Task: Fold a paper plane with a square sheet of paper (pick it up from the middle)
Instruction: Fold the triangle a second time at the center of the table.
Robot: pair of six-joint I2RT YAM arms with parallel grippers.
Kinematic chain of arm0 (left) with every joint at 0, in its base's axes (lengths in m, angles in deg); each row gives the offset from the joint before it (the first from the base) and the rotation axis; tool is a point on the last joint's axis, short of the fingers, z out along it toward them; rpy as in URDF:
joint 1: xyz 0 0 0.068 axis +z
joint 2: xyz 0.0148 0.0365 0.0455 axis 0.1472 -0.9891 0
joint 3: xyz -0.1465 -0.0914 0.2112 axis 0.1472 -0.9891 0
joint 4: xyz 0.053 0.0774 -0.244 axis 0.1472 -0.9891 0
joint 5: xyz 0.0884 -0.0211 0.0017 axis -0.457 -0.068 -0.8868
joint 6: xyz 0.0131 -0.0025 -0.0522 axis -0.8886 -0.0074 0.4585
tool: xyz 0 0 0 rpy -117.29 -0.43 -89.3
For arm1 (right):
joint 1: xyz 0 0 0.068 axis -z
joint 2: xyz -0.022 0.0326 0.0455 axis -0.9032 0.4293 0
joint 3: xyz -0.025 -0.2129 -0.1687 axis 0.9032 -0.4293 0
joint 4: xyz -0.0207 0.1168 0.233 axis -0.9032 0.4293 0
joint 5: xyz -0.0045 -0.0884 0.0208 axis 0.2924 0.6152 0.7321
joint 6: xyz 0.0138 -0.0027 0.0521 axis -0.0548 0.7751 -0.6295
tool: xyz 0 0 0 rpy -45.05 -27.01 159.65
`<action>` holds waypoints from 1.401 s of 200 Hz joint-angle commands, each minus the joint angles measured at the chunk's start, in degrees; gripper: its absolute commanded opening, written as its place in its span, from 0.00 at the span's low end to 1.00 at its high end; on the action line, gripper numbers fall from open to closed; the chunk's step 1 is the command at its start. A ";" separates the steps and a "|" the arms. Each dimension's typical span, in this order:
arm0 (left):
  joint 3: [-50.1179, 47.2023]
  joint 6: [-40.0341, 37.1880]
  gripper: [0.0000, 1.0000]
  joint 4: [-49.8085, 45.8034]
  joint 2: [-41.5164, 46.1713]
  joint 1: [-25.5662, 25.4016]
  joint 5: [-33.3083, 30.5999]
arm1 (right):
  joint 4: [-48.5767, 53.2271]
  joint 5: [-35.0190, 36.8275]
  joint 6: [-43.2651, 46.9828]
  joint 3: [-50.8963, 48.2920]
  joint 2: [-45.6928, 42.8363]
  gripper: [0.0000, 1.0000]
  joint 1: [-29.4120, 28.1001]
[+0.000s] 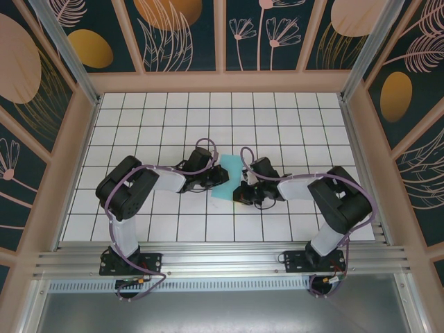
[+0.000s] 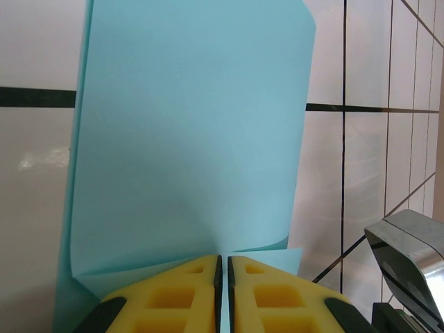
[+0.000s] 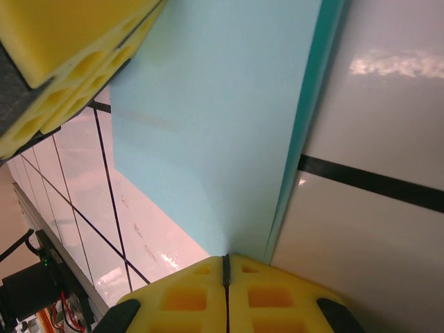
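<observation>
The square sheet of paper [image 1: 231, 168], light teal, lies doubled over on the white tiles at mid-table between my two grippers. In the left wrist view the sheet [image 2: 194, 125] has its upper layer bowed above a lower layer, and both run into my left gripper [image 2: 223, 262], whose yellow fingers [image 2: 173, 295] are part open at the near edge. My left gripper [image 1: 216, 177] meets the paper from the left. My right gripper [image 1: 243, 193] holds the paper's near right end. In the right wrist view the sheet [image 3: 222, 118] narrows into my right gripper [image 3: 225, 260], shut on it.
A white grid-tiled table [image 1: 152, 125] is walled by wooden-framed patterned panels [image 1: 180, 35]. An aluminium rail [image 1: 222, 260] carries both arm bases along the near edge. A yellow finger of the left gripper [image 3: 62, 62] sits at the upper left of the right wrist view.
</observation>
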 commanded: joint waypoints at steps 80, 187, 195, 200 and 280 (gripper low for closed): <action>-0.47 -1.60 0.16 -6.15 -0.04 0.49 -3.30 | -1.15 0.41 -1.54 4.94 0.66 0.08 -0.31; 3.42 -5.77 0.26 -11.14 5.70 0.73 -0.99 | 0.07 3.98 -0.54 1.13 5.87 0.08 0.29; 2.46 -4.10 0.26 -9.34 6.47 0.74 0.11 | 0.03 4.01 -0.58 1.23 5.75 0.07 0.30; 1.75 -3.05 0.26 -7.86 6.72 0.68 1.20 | -0.12 3.99 -0.65 1.15 5.73 0.07 0.29; -2.51 3.21 0.18 0.46 3.23 0.23 5.29 | -0.57 4.23 -0.94 1.01 6.00 0.07 0.28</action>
